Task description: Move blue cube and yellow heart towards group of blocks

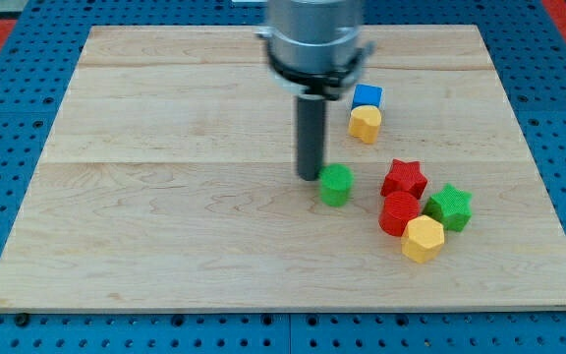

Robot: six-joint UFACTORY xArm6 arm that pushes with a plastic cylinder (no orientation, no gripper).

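You see my tip (pixel 309 177) just left of the green block (pixel 336 184); blue cube (pixel 367 96) touching yellow heart (pixel 365 124) above; no jaws here.

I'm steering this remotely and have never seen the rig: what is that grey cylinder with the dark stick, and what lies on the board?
That is the arm's end seen from one camera; the dark rod is a pusher, not a grabber, so nothing is held. My tip rests on the wooden board, just left of the green block. Toward the view's top right, the blue cube and yellow heart touch each other. Lower right sits the group: red star, green star, red block, yellow hexagon.
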